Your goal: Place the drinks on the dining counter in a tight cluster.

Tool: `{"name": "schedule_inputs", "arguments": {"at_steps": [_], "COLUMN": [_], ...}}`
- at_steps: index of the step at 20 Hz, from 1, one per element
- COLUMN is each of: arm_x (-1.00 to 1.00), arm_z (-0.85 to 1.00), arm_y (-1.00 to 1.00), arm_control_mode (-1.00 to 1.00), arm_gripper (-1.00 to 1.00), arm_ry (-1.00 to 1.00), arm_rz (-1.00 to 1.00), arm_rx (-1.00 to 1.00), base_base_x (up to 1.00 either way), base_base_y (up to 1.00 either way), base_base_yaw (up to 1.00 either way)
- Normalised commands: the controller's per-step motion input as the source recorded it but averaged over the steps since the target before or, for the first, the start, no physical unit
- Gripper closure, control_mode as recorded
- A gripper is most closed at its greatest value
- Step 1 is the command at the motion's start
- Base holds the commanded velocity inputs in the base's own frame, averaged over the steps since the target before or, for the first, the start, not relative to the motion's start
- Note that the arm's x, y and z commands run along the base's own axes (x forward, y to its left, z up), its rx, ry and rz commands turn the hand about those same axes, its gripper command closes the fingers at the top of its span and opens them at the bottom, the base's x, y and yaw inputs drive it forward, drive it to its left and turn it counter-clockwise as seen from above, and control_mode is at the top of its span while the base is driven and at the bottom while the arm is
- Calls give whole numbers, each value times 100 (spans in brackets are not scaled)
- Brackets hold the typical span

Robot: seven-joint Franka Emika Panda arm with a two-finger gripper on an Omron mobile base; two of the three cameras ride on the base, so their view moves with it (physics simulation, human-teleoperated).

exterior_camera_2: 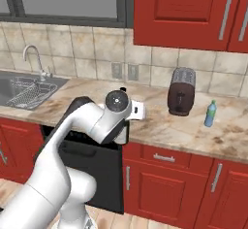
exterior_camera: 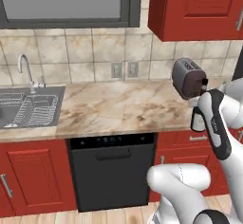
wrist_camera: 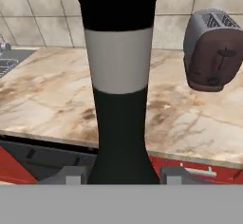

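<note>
My gripper point(wrist_camera: 121, 178) is clamped on the wine bottle point(wrist_camera: 119, 76), its dark neck with the pale band rising straight up between my fingertips point(wrist_camera: 71, 176), held off the marble worktop point(wrist_camera: 52, 99) out past its front edge. Toaster point(wrist_camera: 213, 50) sits to the right near the tiled wall, well apart. Blue water bottle point(exterior_camera_2: 210, 113) stands just to the right of the toaster. Worktop bare toward the sink point(exterior_camera_2: 26, 89).

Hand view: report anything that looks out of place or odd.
One thing: the wine bottle is off the worktop, in the air before its front edge, clamped in the tool. Nothing looks spilled or broken. The toaster seems tilted, likely from the camera's roll; the right base view shows it upright.
</note>
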Motion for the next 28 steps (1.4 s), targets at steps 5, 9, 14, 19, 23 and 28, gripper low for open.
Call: {"name": "schedule_inputs", "arguments": {"at_steps": [5, 9, 14, 19, 23, 28], "arm_x": [0, 0, 0, 0, 0, 0], "arm_z": [0, 0, 0, 0, 0, 0], "arm_y": [0, 0, 0, 0, 0, 0], "arm_control_mode": [100, 100, 100, 100, 100, 100], "arm_gripper": [100, 100, 100, 100, 100, 100], "arm_ry": [0, 0, 0, 0, 0, 0], "arm_rz": [0, 0, 0, 0, 0, 0], "arm_rx": [0, 0, 0, 0, 0, 0], "base_base_x": [-1, 0, 13, 20, 19, 11], "base_base_y": [86, 71, 43, 20, 15, 8], "base_base_yaw": [86, 91, 96, 100, 100, 100]}}
